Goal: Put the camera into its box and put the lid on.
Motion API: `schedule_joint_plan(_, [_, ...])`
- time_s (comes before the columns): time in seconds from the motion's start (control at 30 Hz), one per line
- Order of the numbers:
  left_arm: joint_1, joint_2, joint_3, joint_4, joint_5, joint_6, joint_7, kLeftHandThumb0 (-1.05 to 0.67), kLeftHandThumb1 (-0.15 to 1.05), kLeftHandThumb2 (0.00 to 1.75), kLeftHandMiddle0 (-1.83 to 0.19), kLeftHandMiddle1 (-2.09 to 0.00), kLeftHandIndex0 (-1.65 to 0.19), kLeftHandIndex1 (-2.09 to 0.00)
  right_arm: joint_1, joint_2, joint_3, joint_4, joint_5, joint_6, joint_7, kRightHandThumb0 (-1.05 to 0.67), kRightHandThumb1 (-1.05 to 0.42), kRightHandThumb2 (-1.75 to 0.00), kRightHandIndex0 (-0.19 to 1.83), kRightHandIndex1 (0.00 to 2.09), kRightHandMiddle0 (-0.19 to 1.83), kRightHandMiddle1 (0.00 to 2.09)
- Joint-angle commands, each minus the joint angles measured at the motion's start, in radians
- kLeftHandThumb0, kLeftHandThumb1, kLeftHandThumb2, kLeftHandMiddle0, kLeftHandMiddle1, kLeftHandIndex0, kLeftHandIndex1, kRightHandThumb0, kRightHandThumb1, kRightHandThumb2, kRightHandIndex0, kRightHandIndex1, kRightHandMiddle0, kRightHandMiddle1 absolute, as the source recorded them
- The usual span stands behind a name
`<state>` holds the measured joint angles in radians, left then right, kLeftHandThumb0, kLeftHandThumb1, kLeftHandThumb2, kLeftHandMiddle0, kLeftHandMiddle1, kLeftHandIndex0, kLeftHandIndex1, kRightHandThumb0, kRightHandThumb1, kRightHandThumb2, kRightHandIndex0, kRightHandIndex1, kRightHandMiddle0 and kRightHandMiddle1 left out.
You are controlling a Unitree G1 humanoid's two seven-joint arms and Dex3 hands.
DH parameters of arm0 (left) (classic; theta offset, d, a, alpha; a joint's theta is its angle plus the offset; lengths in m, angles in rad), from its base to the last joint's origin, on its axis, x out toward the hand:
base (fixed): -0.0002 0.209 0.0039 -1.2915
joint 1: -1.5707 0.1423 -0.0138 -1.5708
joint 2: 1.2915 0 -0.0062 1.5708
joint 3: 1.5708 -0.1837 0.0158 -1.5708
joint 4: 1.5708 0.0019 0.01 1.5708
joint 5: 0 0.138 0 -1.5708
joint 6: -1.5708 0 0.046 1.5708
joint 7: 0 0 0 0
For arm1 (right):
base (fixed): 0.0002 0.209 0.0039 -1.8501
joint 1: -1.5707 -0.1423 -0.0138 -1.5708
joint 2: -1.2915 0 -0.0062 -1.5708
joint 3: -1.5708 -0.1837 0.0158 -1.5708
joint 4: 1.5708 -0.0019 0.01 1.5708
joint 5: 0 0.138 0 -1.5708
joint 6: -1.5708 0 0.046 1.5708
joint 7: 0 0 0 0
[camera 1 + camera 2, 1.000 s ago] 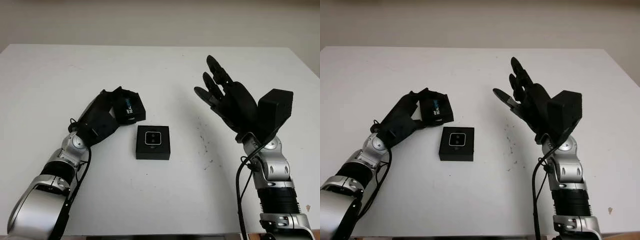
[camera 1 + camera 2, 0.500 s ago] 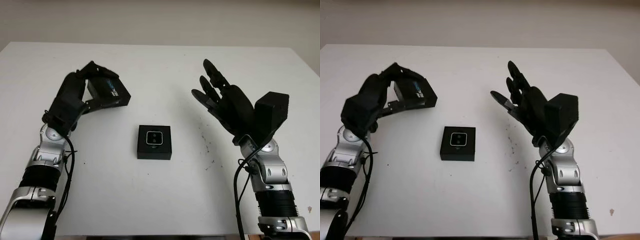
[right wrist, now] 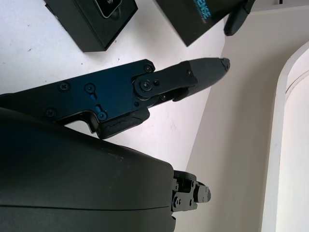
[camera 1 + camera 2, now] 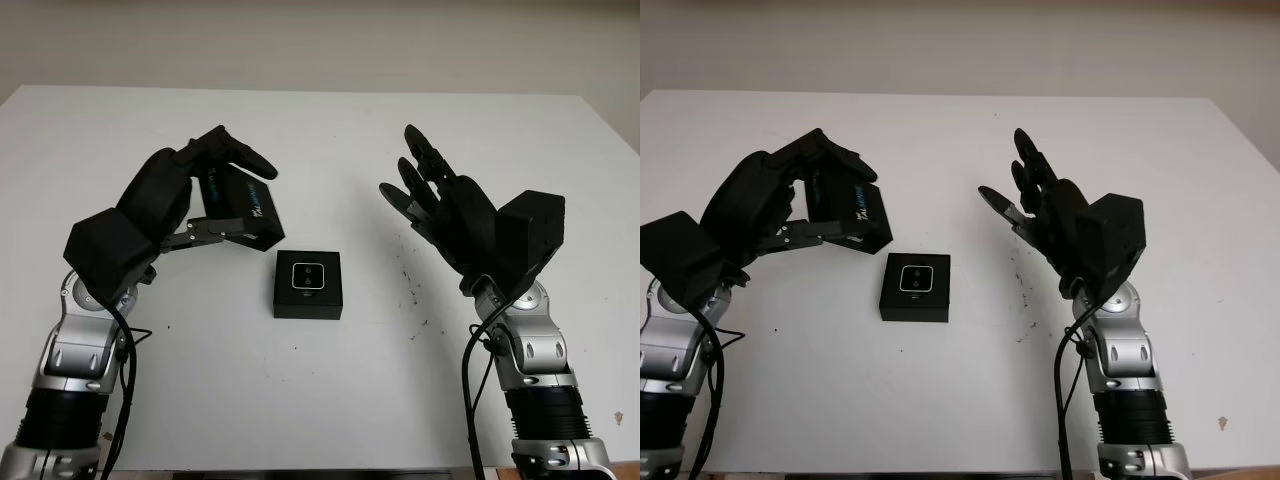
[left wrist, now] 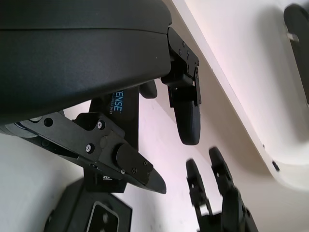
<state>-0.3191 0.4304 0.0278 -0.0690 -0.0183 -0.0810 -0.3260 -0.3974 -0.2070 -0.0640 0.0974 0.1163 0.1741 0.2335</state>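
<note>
Currently the black cardboard lid [image 4: 243, 207] is gripped aloft by the left hand [image 4: 165, 215]; the right hand [image 4: 452, 215] is held open above the white table [image 4: 330, 390], the square black box [image 4: 308, 285] lying at mid-table.

A bare robotics test room or lab: a plain white rectangular bench [image 4: 330, 400] stands against an unadorned beige wall [image 4: 320, 40], scuffed with small dark marks [image 4: 410, 285], no furnishings around it.
</note>
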Motion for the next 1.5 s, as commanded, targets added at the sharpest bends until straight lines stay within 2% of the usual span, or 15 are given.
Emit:
schedule_joint_plan(0.0, [0.037,-0.009,-0.031,-0.032,0.031,-0.027,-0.004,-0.11,1.01,0.06,-0.41,-1.32,-0.3,-1.37,-0.001,0.007,-0.013,-0.026,0.024,0.008,0.007,-0.71,-1.05,-0.31,-0.08,0.03,-0.06,0.05])
schedule_joint_plan(0.1, [0.084,-0.034,-0.068,-0.048,0.066,-0.053,0.004,-0.12,1.02,0.06,-0.39,-1.29,-0.3,-1.35,0.002,0.008,-0.016,-0.035,0.043,0.016,0.011,-0.65,-1.05,-0.41,-0.12,0.02,-0.09,0.04])
schedule_joint_plan(0.27, [0.132,-0.072,-0.102,-0.082,0.113,-0.059,0.022,-0.19,1.01,0.06,-0.37,-1.37,-0.27,-1.4,0.006,0.006,-0.017,-0.039,0.05,0.01,0.008,-0.68,-1.05,-0.42,-0.13,0.03,-0.1,0.03])
schedule_joint_plan(0.63, [0.126,-0.12,-0.102,-0.086,0.096,-0.035,0.031,-0.18,1.03,0.05,-0.3,-1.48,-0.24,-1.48,0.013,0.015,-0.019,-0.04,0.056,0.019,-0.006,-0.66,-1.05,-0.38,-0.09,0.06,-0.08,0.06])
schedule_joint_plan(1.0, [0.024,-0.165,-0.052,-0.076,0.035,-0.012,0.066,-0.16,1.01,0.05,-0.29,-1.47,-0.23,-1.49,-0.002,0.018,-0.004,0.022,0.036,-0.03,0.013,-0.67,-1.05,-0.38,-0.08,0.06,-0.05,0.07])
schedule_joint_plan(1.2, [-0.065,-0.196,-0.015,-0.007,-0.06,-0.012,0.055,-0.15,0.99,0.05,-0.35,-1.45,-0.26,-1.46,0.0,0.017,0.003,0.008,0.032,-0.011,0.01,-0.67,-1.05,-0.37,-0.08,0.06,-0.05,0.07])
schedule_joint_plan(1.47, [-0.09,-0.218,-0.019,0.071,-0.072,-0.053,0.045,-0.15,0.99,0.05,-0.37,-1.46,-0.27,-1.47,0.006,0.013,-0.002,0.012,0.036,-0.01,0.02,-0.71,-1.05,-0.33,-0.07,0.06,-0.03,0.07])
